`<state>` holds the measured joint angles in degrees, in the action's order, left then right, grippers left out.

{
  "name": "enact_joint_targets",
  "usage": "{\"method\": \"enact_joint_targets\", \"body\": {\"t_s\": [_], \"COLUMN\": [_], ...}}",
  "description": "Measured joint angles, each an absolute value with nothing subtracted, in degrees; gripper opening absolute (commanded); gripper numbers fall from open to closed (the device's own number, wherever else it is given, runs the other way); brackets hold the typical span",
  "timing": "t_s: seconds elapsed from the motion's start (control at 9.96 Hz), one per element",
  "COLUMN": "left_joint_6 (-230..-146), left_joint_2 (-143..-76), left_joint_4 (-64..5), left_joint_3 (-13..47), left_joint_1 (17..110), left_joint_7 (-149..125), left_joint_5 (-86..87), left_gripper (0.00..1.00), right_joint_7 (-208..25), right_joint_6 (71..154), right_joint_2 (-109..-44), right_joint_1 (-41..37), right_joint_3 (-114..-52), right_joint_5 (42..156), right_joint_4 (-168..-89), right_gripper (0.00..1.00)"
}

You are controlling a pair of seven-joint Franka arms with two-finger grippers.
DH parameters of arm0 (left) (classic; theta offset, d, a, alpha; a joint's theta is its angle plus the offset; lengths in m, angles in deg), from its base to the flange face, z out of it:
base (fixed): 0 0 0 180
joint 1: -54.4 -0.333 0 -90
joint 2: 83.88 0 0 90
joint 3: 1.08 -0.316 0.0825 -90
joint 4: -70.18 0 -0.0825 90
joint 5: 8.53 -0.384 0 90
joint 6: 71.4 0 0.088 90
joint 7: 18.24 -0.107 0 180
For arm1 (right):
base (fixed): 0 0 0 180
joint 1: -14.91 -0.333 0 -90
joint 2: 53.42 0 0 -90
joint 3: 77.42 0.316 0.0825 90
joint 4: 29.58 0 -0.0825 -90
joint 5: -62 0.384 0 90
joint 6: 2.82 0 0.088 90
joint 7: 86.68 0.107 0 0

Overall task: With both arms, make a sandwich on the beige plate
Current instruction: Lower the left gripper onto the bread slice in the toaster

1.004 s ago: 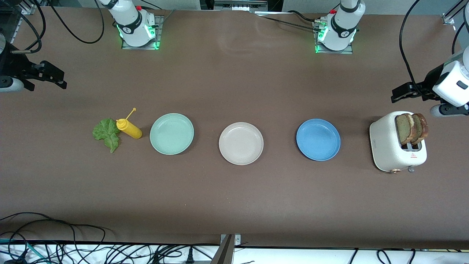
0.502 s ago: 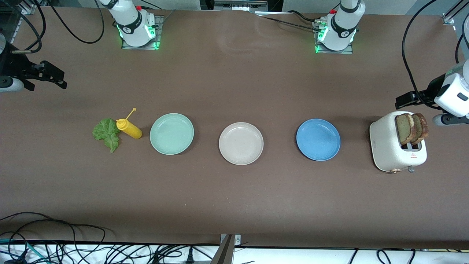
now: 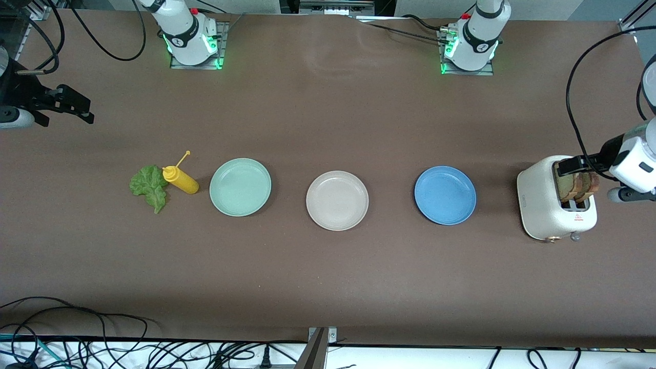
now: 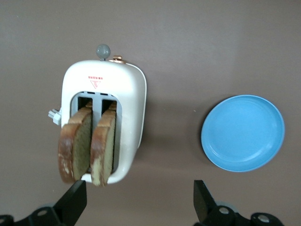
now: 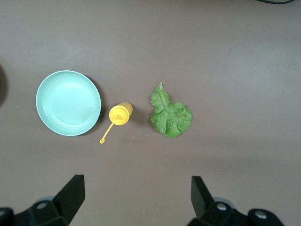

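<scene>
Two brown-crusted bread slices (image 3: 578, 187) stand upright in the slots of a white toaster (image 3: 542, 210) at the left arm's end of the table. They show side by side in the left wrist view (image 4: 87, 146). My left gripper (image 3: 570, 166) is open and empty, up over the toaster and slices, and partly hides them; its own view shows it (image 4: 139, 205) too. The beige plate (image 3: 337, 200) lies empty at mid-table. The lettuce leaf (image 3: 148, 187) lies flat toward the right arm's end and shows in the right wrist view (image 5: 170, 115). My right gripper (image 3: 77, 110) waits open and empty over bare table (image 5: 137, 197).
A mint-green plate (image 3: 240, 186) and a yellow squeeze bottle (image 3: 180, 179) lie between the lettuce and the beige plate. A blue plate (image 3: 445, 195) lies between the beige plate and the toaster. Cables run along the table's near edge.
My left gripper has moved toward the front camera, from over bare table beside the toaster to over the bread slices. The right arm has not moved.
</scene>
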<state>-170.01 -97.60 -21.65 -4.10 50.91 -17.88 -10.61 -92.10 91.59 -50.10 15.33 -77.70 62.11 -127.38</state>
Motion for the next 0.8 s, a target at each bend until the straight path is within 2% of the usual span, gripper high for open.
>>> {"method": "enact_joint_targets", "body": {"t_s": [0.4,0.8], "left_joint_6": [-181.34,-183.10], "left_joint_2": [-98.87,-98.64], "left_joint_4": [-28.78,-30.97], "left_joint_3": [-4.10,-4.12], "left_joint_1": [49.07,47.07], "left_joint_7": [-20.73,-24.68], "left_joint_5": [-10.64,-10.65], "left_gripper": [1.00,1.00], "right_joint_7": [-92.10,-92.10], "right_joint_6": [91.52,91.24], "right_joint_2": [-50.10,-50.09], "right_joint_1": [15.33,15.32], "right_joint_3": [-77.69,-77.68], "right_joint_5": [62.11,62.11], "right_joint_4": [-127.37,-127.38], "right_gripper": [1.00,1.00]}}
